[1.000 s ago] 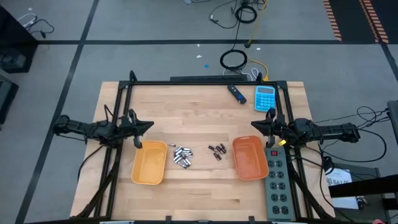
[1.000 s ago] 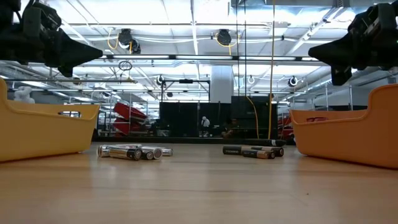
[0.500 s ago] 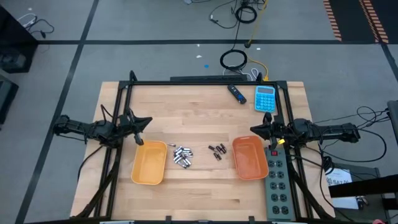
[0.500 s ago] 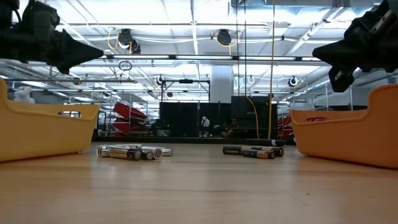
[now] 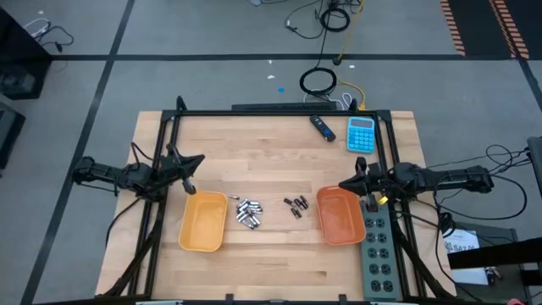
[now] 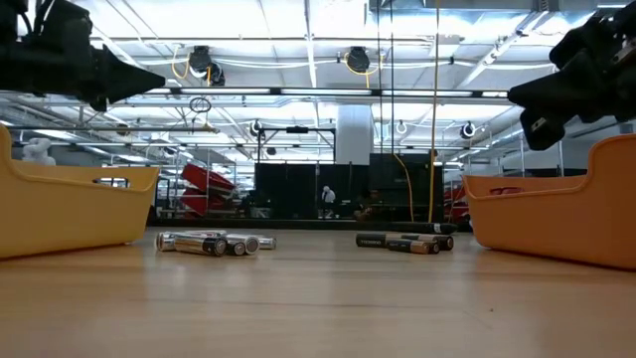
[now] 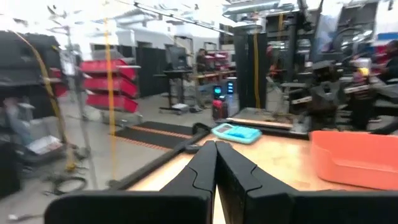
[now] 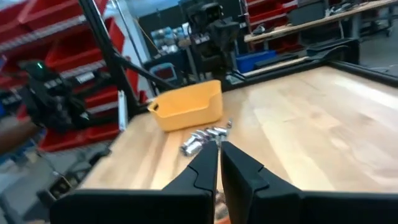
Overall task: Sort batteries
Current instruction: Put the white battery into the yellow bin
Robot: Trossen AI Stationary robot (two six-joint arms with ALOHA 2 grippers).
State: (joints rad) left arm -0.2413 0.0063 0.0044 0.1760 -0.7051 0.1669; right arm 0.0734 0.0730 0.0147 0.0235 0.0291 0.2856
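While both pincers hang shut and empty, the batteries lie between them, well apart.

Lighting, overhead view: even and diffuse, the bench showing soft, short shadows only. Low view: ceiling strip lights glaring white toward twelve o'clock, the arms silhouetting black against them; silver batteries catching small highlights; near bench surface going soft at six o'clock. Left wrist view: motion blur smearing the room, brightness blowing out toward eleven o'clock. Right wrist view: background shelving blurring, bench glowing warm, yellow tray reasonably sharp.
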